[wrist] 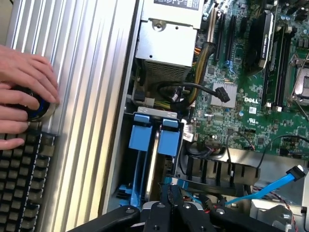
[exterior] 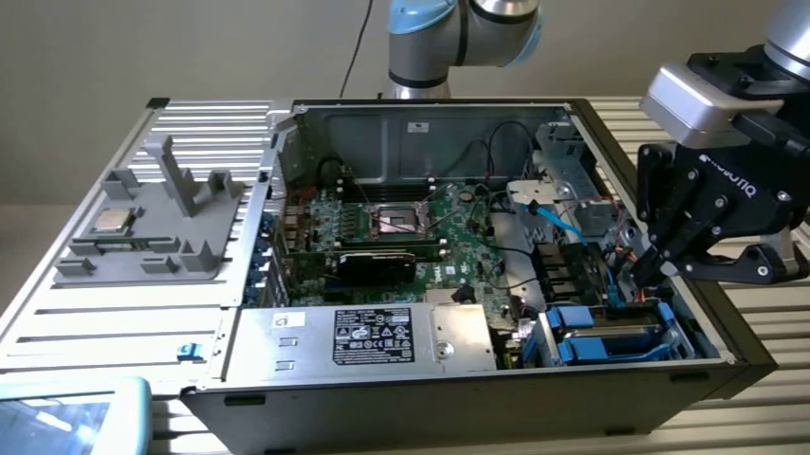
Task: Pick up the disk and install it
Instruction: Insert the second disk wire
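Black fingers [wrist: 170, 205] of the claw [exterior: 646, 273] sit pressed together, empty, just above the drive bay; the disk [exterior: 605, 339] lies directly below them, seated in its blue carrier inside the computer case [exterior: 418, 389]. You should, I judge, press straight down on the carrier's edge, clear of the blue cable [exterior: 557, 220] beside the claw; readable print: "DELL" on the motherboard [wrist: 241, 96], "ROBOTIQ" on the claw's body; the power supply's label [exterior: 371, 336] is illegible.

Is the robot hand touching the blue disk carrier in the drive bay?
Cannot tell. In the exterior view the hand reaches down beside the disk; the wrist view hides where its closed fingertips meet the blue carrier.
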Robot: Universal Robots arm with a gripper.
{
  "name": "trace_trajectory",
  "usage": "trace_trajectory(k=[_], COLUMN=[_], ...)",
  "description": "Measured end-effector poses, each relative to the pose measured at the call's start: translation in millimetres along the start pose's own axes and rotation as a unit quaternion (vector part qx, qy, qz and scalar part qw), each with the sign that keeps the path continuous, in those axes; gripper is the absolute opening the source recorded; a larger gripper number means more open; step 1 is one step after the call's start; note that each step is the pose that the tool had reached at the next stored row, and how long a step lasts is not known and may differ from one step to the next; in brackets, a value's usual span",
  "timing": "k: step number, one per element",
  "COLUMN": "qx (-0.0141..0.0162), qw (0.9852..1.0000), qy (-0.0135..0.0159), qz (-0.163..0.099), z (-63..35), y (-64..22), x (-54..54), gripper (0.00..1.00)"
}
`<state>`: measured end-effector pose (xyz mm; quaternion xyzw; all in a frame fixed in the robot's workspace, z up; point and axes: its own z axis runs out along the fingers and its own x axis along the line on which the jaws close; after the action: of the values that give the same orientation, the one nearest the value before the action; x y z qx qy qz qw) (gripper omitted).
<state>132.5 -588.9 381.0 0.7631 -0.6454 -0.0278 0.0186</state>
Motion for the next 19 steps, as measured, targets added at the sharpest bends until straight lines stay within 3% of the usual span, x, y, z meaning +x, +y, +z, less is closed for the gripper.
trace_trajectory(k=[6, 11, 15, 19], qx=[-0.0006, -0.0013, -0.0019, -0.0025], qw=[0.9990, 0.9966, 0.9934, 0.9886], qy=[0.0028, 0.0053, 0.0074, 0.0096], qz=[-0.044, -0.082, -0.114, -0.151], z=[0.5, 0.6, 0.5, 0.6], y=[-0.2, -0.3, -0.4, -0.4], x=[-1.2, -1.8, -2.0, -2.0], gripper=[0.11, 0.11, 0.11, 0.11])
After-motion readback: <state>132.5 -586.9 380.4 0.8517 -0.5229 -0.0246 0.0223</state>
